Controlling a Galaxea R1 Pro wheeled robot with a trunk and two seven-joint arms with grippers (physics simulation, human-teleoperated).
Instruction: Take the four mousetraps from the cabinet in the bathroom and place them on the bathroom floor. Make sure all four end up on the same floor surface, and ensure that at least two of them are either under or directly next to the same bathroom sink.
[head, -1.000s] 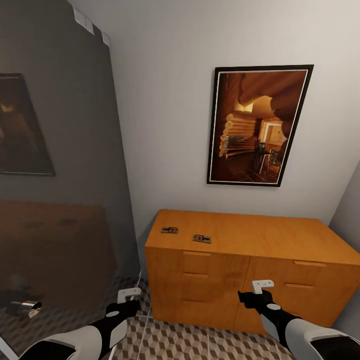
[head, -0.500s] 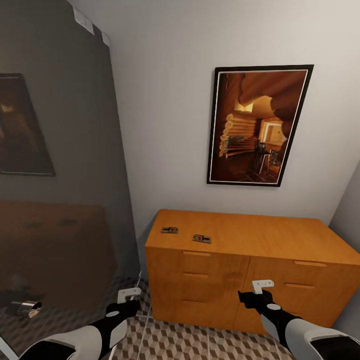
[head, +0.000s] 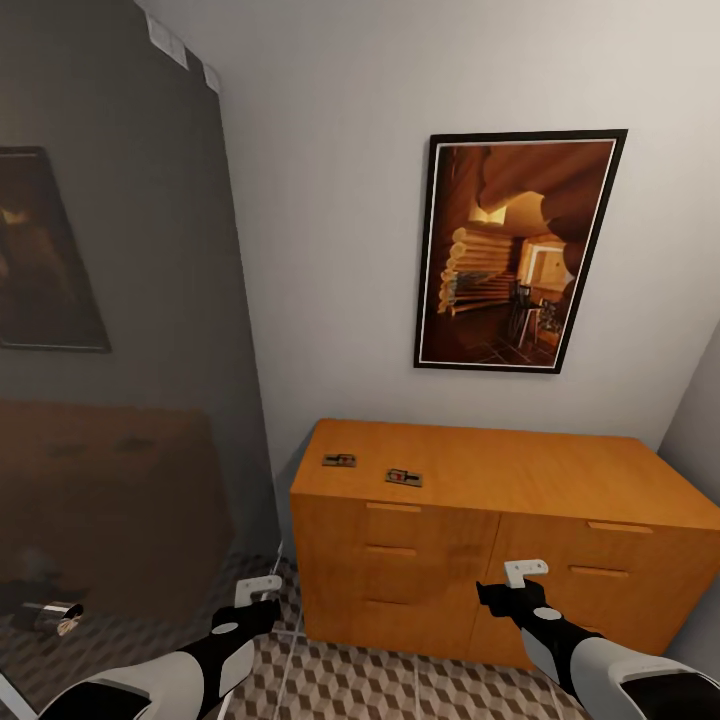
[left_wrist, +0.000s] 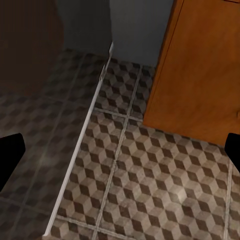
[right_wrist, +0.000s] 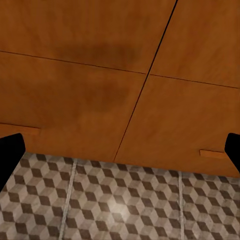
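Nearest, the left claw (head: 262, 586) and right claw (head: 524, 572) hang released and empty above the cube-patterned bathroom floor (head: 400, 685), fingers spread wide in both wrist views. Beyond them stands the orange-brown cabinet (head: 480, 540). Two mousetraps lie on its top, one (head: 339, 460) near the left edge, another (head: 403, 477) just beside it. One framed picture (head: 515, 250) hangs on the wall behind.

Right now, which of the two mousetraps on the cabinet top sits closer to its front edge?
The right-hand mousetrap, showing a red spot. The other mousetrap lies farther back, toward the cabinet's left corner.
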